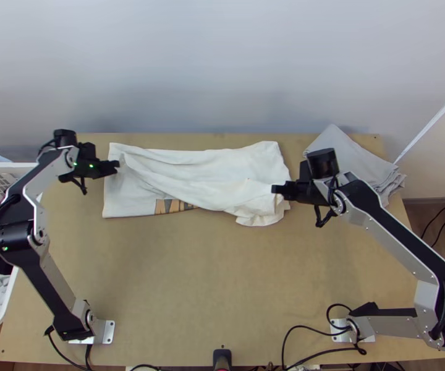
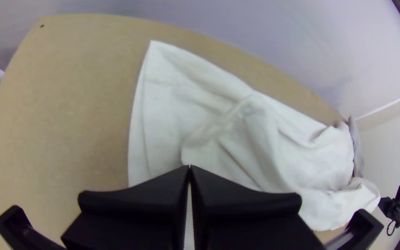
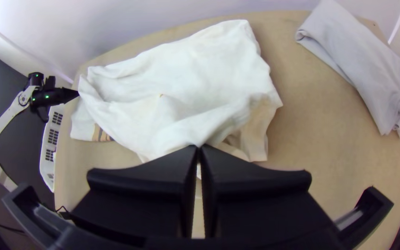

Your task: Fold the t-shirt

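My left gripper (image 1: pixel 117 164), upper left, and right gripper (image 1: pixel 275 189), centre right, pinch the shirt (image 1: pixel 235 168), closed. Likely soft, light: grip corners.

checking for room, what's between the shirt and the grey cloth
Bare table in the right wrist view; in the top view, the right gripper hangs over part of it.

Table (image 1: pixel 198 284) under t-shirt (image 1: pixel 247 161), grey cloth (image 1: pixel 349 157)

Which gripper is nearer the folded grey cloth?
Right. The right gripper is at the right end of the white shirt, close to the grey cloth; the left gripper is at the shirt's opposite end.
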You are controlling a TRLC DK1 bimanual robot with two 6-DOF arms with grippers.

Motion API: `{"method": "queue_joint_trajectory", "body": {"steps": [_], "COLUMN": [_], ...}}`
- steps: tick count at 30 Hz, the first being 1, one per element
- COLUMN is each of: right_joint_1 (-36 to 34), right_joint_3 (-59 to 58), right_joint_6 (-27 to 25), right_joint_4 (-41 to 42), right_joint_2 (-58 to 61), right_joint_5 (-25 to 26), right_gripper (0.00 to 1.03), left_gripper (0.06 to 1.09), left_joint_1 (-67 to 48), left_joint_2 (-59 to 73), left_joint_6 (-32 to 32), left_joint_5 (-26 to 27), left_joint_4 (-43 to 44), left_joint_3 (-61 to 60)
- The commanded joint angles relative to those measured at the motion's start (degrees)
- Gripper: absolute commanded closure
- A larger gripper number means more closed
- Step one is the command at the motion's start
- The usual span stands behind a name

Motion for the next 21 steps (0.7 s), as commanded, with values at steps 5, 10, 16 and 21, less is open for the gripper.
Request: {"method": "queue_joint_trajectory", "body": {"steps": [5,10,16,21], "right_joint_1": [-3.8,-4.5,-4.6,-5.2], "right_joint_3": [4.8,8.0,16.5,27.2], "right_joint_6": [-0.2,-0.4,-0.7,-2.6], "right_joint_4": [-1.2,-1.6,-1.9,-3.1], "right_joint_2": [-1.4,-1.5,0.5,4.0], "right_joint_5": [0.5,0.5,1.5,3.3], "right_gripper": [1.00,1.00,1.00,1.00], "left_gripper": [1.05,1.05,1.05,1.05], "left_joint_1": [2.3,2.7,2.3,2.3], "left_joint_2": [-13.4,-20.0,-28.1,-34.1], "left_joint_6": [-4.7,-7.1,-10.2,-12.4], "left_joint_5": [0.6,0.6,-0.1,-0.9], "left_joint_4": [-2.1,-2.7,-2.8,-3.1], "left_joint_3": [2.1,3.6,6.6,9.9]}}
